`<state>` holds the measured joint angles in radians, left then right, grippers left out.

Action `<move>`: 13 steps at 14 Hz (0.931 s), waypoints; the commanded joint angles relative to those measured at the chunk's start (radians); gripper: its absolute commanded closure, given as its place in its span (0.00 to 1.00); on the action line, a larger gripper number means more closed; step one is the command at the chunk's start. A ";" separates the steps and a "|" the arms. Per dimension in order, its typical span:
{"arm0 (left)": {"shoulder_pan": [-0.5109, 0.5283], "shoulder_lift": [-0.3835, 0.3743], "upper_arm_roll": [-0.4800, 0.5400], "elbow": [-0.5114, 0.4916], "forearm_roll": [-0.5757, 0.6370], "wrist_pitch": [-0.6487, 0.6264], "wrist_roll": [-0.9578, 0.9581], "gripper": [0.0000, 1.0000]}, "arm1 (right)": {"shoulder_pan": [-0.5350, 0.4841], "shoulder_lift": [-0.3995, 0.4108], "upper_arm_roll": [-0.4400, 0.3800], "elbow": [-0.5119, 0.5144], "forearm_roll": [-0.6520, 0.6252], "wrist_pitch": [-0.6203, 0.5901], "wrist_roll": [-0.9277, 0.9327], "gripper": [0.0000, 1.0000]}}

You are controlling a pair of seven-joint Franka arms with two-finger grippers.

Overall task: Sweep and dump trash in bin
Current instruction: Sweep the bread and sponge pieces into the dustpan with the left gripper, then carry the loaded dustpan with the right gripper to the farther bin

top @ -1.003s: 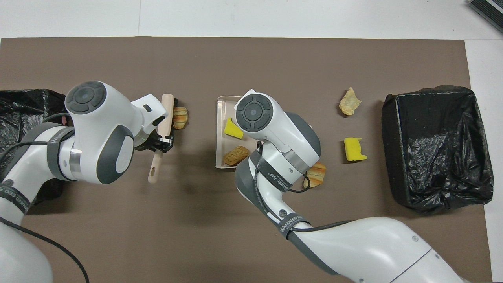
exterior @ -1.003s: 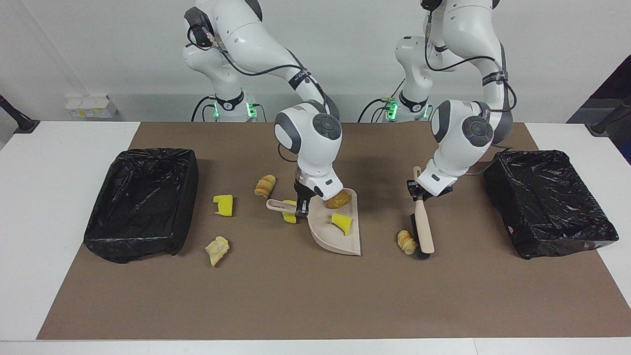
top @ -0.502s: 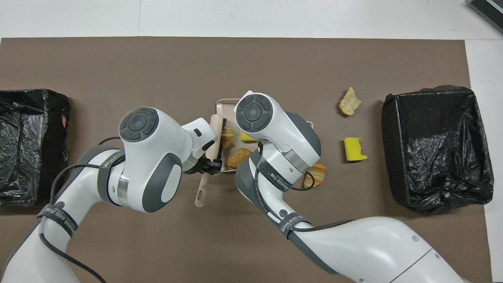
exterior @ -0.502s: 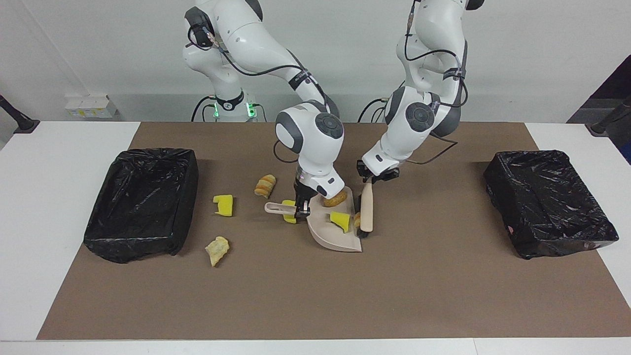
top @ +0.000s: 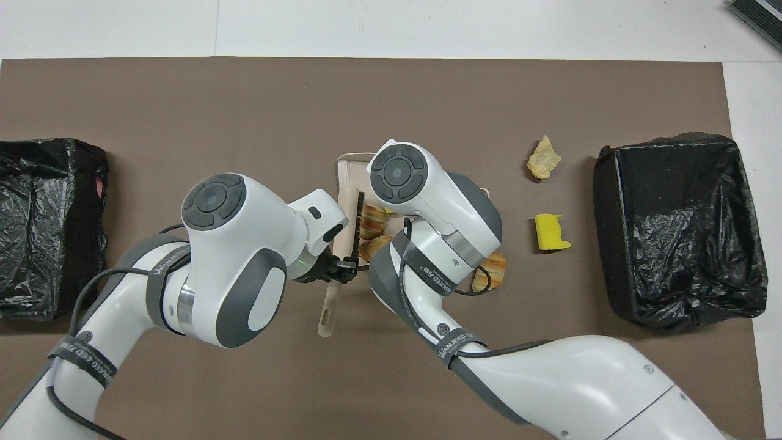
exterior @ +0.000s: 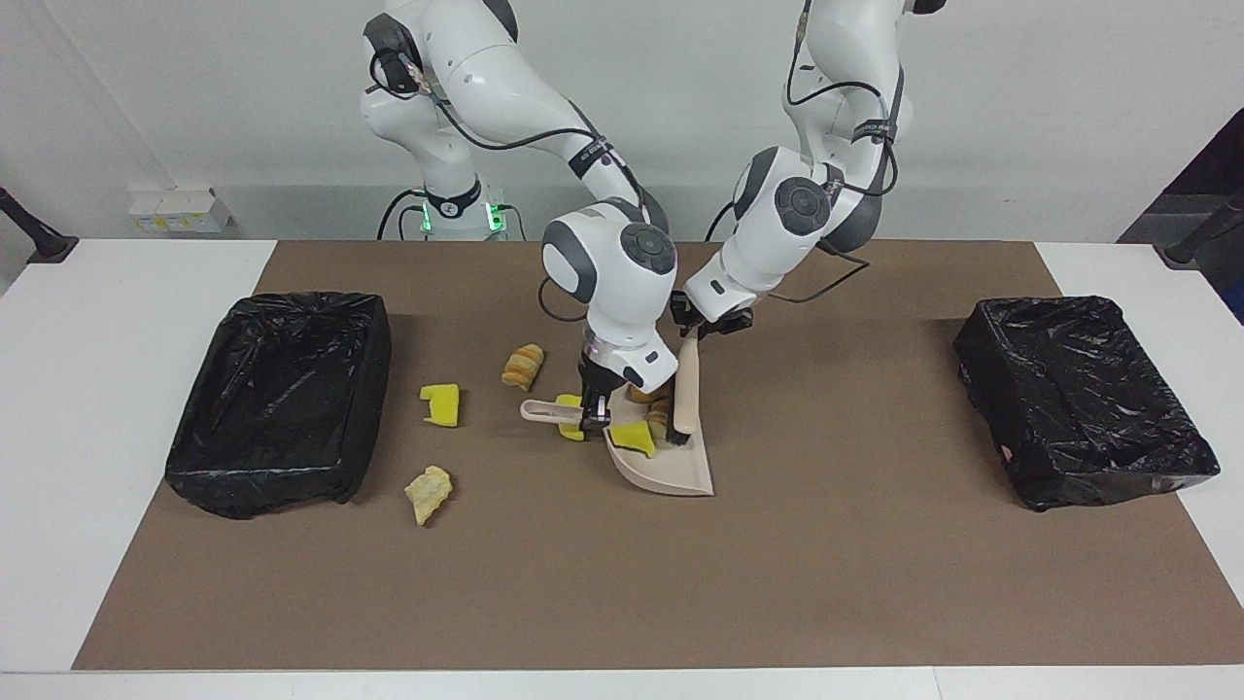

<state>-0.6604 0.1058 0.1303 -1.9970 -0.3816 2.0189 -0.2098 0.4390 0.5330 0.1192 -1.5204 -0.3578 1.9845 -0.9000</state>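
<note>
Bin by right arm (exterior: 282, 399): I see a black-lined bin at the right arm's end of the counter (exterior: 58, 408), open side up.
Loose trash: a yellow wedge (exterior: 440, 404), a tan crumpled scrap (exterior: 428, 492) and an orange-striped roll (exterior: 523, 366) lie on the brown mat (exterior: 622, 583) between that bin and the dustpan; a fourth yellow piece (exterior: 571, 429) sits just under the dustpan handle.
Right end effector (exterior: 595, 408): clamped on the handle of the dustpan (exterior: 675, 472); the handle's long axis runs toward the right arm's end, the mouth faces the left arm's end.
Trash in pan: a yellow wedge (exterior: 637, 437), a striped roll (top: 372, 220) and a brown lump (top: 374, 245) are bunched at the handle end.
Left end effector (exterior: 708, 329): closed on the brush (exterior: 685, 394); its long axis runs nearer-to-farther from the robots, bristles down inside the pan against the scraps.
Change: a second ago I had the brush out on the mat beside the striped roll; both are now inside the pan.
Bin by left arm (exterior: 1084, 399): a second black-lined bin.
</note>
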 commanded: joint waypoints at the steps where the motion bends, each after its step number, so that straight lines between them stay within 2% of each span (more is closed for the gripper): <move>1: 0.021 -0.049 0.009 0.003 0.009 -0.052 -0.054 1.00 | -0.040 0.001 0.008 0.002 0.003 -0.001 -0.034 1.00; 3: 0.057 -0.090 0.022 0.049 0.106 -0.129 -0.091 1.00 | -0.046 -0.002 0.008 0.005 0.034 0.002 -0.037 1.00; 5: 0.137 -0.127 0.020 0.095 0.180 -0.222 -0.100 1.00 | -0.083 -0.016 0.010 0.005 0.055 0.000 -0.036 1.00; 7: 0.194 -0.133 0.020 0.136 0.242 -0.291 -0.097 1.00 | -0.112 -0.059 0.010 0.003 0.114 0.000 -0.066 1.00; 11: 0.280 -0.136 0.020 0.133 0.296 -0.316 -0.092 1.00 | -0.210 -0.177 0.010 -0.018 0.131 -0.068 -0.134 1.00; 13: 0.283 -0.140 0.020 0.129 0.296 -0.316 -0.089 1.00 | -0.270 -0.235 0.010 -0.044 0.167 -0.076 -0.171 1.00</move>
<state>-0.3853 -0.0309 0.1609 -1.8677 -0.1040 1.7175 -0.2903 0.2234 0.3700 0.1170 -1.5096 -0.2390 1.9114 -1.0192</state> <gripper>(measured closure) 0.749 0.683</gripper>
